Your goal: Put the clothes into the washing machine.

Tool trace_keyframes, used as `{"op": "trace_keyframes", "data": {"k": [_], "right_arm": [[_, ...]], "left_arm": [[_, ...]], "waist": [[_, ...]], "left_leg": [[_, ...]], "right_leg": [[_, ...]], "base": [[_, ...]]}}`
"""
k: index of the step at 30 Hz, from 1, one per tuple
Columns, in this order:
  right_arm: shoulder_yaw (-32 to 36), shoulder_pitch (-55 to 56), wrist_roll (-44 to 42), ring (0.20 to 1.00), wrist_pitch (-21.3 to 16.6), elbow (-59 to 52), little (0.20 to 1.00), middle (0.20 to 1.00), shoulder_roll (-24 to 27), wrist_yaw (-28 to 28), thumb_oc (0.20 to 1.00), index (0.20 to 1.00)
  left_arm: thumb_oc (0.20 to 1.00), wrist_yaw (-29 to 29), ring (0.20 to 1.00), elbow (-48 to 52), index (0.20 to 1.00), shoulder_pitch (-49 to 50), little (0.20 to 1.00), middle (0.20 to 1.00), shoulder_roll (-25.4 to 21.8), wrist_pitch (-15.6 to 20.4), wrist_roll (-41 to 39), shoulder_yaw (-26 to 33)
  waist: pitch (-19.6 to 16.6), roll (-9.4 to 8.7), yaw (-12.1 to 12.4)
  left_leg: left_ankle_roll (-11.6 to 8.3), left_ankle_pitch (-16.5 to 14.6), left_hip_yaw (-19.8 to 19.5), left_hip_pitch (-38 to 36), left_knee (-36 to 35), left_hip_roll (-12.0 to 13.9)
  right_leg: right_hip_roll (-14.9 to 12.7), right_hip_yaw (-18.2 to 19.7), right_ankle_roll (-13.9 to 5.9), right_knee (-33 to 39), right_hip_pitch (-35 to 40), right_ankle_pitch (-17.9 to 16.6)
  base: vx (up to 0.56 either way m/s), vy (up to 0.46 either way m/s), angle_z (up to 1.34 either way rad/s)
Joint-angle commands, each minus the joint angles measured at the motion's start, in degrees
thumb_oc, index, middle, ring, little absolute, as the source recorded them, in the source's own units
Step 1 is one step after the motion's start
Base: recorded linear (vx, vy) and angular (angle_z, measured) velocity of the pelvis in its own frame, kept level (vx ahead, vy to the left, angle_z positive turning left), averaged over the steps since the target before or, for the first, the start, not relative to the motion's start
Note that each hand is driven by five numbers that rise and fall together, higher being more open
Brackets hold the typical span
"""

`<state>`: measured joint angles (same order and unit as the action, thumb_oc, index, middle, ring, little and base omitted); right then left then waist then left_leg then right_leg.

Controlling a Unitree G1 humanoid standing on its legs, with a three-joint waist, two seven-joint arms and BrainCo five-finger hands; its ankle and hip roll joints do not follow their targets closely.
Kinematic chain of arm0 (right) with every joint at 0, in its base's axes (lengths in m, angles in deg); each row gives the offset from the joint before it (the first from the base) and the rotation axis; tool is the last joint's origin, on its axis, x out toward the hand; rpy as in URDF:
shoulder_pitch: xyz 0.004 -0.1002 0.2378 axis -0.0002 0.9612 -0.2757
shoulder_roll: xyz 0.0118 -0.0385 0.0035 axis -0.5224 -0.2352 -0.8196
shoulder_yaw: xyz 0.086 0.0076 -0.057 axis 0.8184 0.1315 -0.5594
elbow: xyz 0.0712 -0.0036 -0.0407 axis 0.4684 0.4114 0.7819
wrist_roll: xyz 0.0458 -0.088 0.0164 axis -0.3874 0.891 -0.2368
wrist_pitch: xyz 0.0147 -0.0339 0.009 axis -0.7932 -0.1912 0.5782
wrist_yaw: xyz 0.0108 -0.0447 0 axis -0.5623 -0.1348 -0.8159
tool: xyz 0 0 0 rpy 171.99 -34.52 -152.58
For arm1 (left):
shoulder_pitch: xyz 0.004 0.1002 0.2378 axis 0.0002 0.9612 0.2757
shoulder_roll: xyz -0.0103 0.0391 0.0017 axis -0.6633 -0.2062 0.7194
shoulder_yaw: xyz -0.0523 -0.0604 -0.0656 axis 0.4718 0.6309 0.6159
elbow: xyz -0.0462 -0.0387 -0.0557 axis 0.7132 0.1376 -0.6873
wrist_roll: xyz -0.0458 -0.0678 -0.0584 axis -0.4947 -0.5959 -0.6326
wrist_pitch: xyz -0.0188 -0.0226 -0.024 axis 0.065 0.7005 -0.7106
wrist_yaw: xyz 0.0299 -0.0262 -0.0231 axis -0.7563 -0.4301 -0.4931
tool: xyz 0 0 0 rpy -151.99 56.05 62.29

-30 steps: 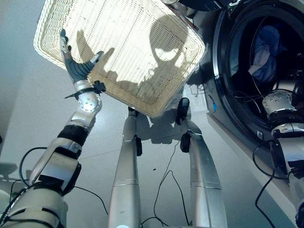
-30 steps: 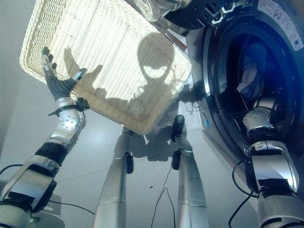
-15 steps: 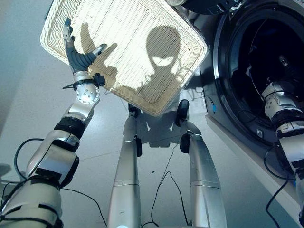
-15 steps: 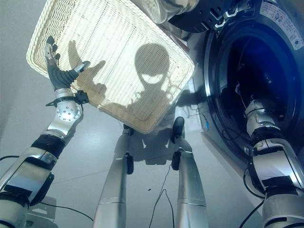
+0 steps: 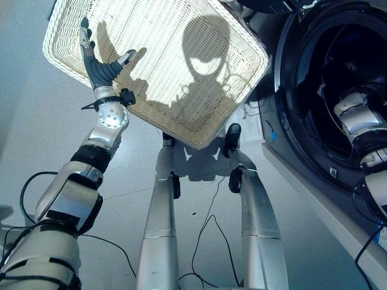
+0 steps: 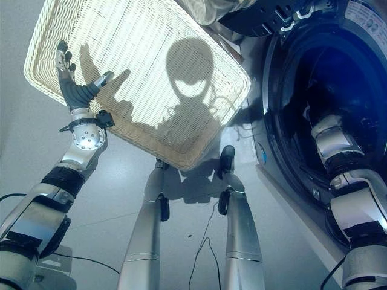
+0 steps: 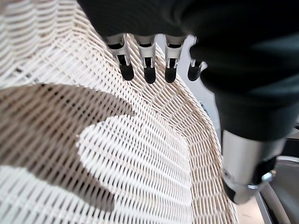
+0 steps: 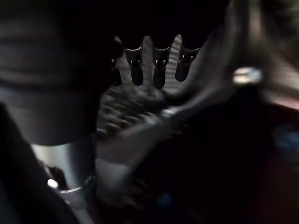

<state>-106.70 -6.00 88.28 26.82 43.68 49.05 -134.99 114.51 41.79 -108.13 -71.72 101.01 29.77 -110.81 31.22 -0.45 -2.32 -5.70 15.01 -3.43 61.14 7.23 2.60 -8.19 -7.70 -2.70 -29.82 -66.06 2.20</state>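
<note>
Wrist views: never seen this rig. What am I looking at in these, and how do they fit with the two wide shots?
The two wide shots are the eyes of one camera on a humanoid robot's head, looking down. The close shots come from cameras on each wrist, looking along that hand.

The left hand is raised over a pale wicker basket, which stands on the floor beside a front-loading washing machine. In its own wrist view, the left hand's fingers are straight over the weave and hold nothing. I see no clothes in the basket.

The right arm reaches through the machine's open door into the dark drum. The right hand shows in its wrist view: its fingers look straight, with dim shapes past them that I cannot identify.
</note>
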Motion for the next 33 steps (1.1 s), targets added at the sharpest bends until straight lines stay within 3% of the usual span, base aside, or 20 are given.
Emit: {"op": "trace_keyframes", "data": {"k": [1,5,11,24,33], "right_arm": [[0.33,4.54,4.76,1.0,0.61,-3.76,1.0,1.0,3.36,-6.6,1.0,1.0],[3.94,9.83,7.85,1.0,-4.35,-8.79,1.0,1.0,0.37,-7.75,1.0,1.0],[5.49,16.59,13.83,1.0,-10.65,-17.01,1.0,1.0,-4.52,-3.91,1.0,1.0],[1.13,25.23,20.76,1.0,-15.47,-24.93,1.0,1.0,-10.16,6.89,1.0,1.0],[-3.55,29.81,24.33,1.0,-20.64,-25.9,1.0,1.0,-12.22,14.97,1.0,1.0]], "left_arm": [[1.0,2.45,1.0,0.66,1.0,-0.13,1.0,1.0,1.0,1.73,2.41,3.62],[1.0,3.21,1.0,0.39,1.0,0.93,1.0,1.0,2.59,2.49,4.29,5.06],[1.0,4.26,1.0,1.66,1.0,2.91,1.0,1.0,4.91,2.91,6.96,6.91],[1.0,3.93,1.0,4.34,1.0,9.1,1.0,1.0,8.43,2.49,11.27,7.94],[1.0,-1.4,1.0,5.12,1.0,16.9,1.0,1.0,11.48,0.75,9.88,6.83]], "waist": [[-1.43,-1.49,-0.26],[-1.43,-1.28,-1.01],[-1.43,-0.77,-1.57],[-1.43,0.09,-1.68],[-1.43,0.32,-0.98]], "left_leg": [[0.54,-12.93,3.89,0.18,10.51,-1.87],[0.33,-13.21,4.33,0.29,10.66,-1.89],[0.24,-13.07,4.98,0.21,10.32,-2.11],[0.4,-12.03,5.72,-1.92,9.5,-2.51],[0.9,-11.97,5.29,-7.87,8.99,-3.31]], "right_leg": [[3.85,-0.16,-5.57,10.06,3.99,-6.3],[3.98,0.53,-5.59,9.7,3.49,-5.76],[4.2,1.24,-5.5,9.47,3.07,-5.16],[4.15,1.63,-5.14,9.5,4.51,-4.98],[3.86,1.52,-5.14,10.16,9.73,-5.33]], "base": [[-0.01,0.041,0.0],[-0.01,0.047,0.0],[-0.01,0.036,-0.02],[-0.01,0.026,-0.01],[-0.03,0.017,-0.02]]}}
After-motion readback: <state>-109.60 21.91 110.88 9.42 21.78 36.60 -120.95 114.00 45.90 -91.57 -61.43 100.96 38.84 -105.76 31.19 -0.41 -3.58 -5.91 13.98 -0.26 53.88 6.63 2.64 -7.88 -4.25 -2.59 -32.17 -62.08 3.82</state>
